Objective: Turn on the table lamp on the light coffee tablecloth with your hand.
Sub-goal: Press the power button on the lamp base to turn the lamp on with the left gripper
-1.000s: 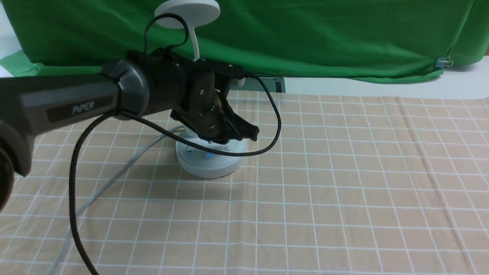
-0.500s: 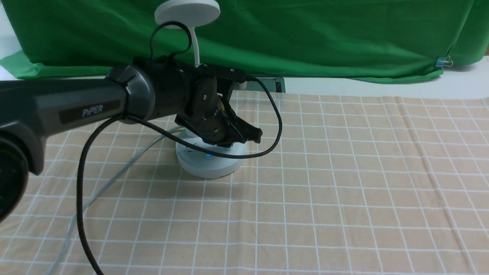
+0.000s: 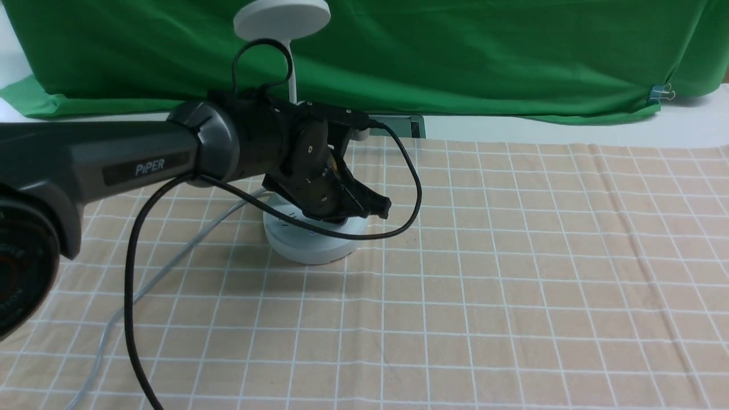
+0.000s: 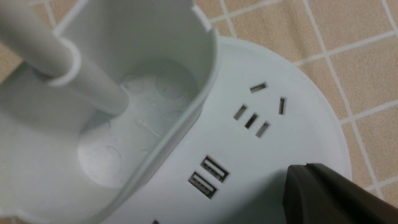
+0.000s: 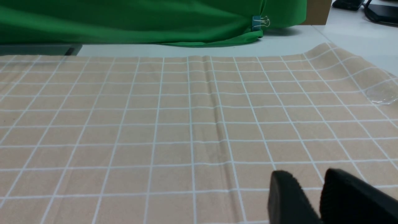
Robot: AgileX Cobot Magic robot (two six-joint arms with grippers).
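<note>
The white table lamp stands on the light coffee tablecloth [image 3: 512, 256], left of centre. Its disc head [image 3: 282, 18] is high on the thin neck [image 3: 292, 74] and its round base [image 3: 310, 245] is on the cloth. My left gripper [image 3: 379, 205], the hand, is shut, and its tips are down over the right part of the base top. In the left wrist view its fingers [image 4: 314, 193] are pressed together at the base's rim [image 4: 323, 124], beside the USB ports [image 4: 208, 175]. The cup holder [image 4: 140, 93] is behind. The buttons are hidden. My right gripper [image 5: 307, 173] hovers low over bare cloth, empty.
The lamp's grey cord [image 3: 188, 250] runs off the base toward the near left. The left arm's black cable [image 3: 398, 228] loops across the base. A green backdrop cloth [image 3: 455, 51] hangs along the back edge, held by a clip [image 3: 660, 91].
My left arm has pushed a little farther forward and lower over the lamp base. The small blue light on the base, seen earlier, no longer shows.
</note>
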